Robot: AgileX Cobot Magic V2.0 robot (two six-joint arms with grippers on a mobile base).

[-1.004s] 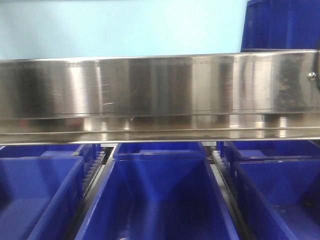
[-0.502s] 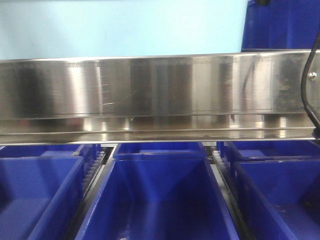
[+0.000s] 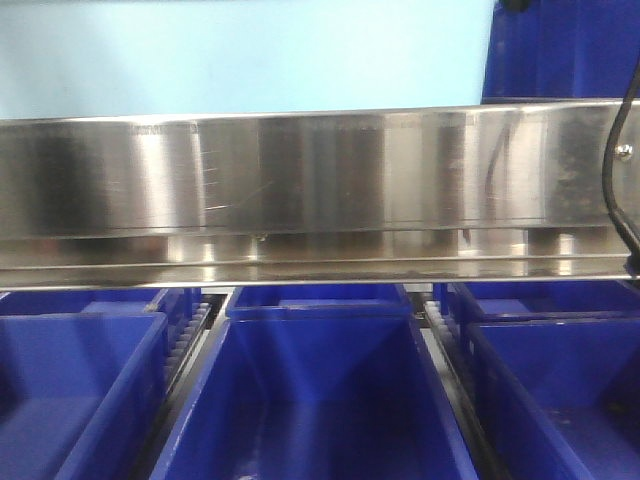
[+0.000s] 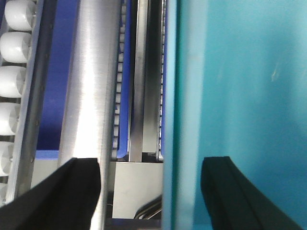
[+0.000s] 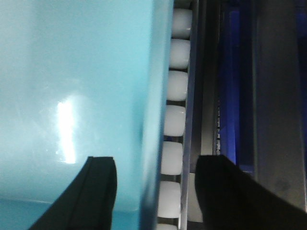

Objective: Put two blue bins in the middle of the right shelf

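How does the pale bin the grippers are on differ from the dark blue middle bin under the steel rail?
Colour: the pale bin is light sky-blue; the dark blue bin is deep royal blue.
Handling: the left gripper and right gripper each straddle a pale bin wall, jaws open; nothing holds the dark blue bin.
Both are smooth-sided plastic tubs.

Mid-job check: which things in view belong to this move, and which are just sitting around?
Job:
- pale blue bin
- left gripper and right gripper, each open astride a pale bin wall

Just there:
- dark blue bins
- steel shelf rail
- white rollers
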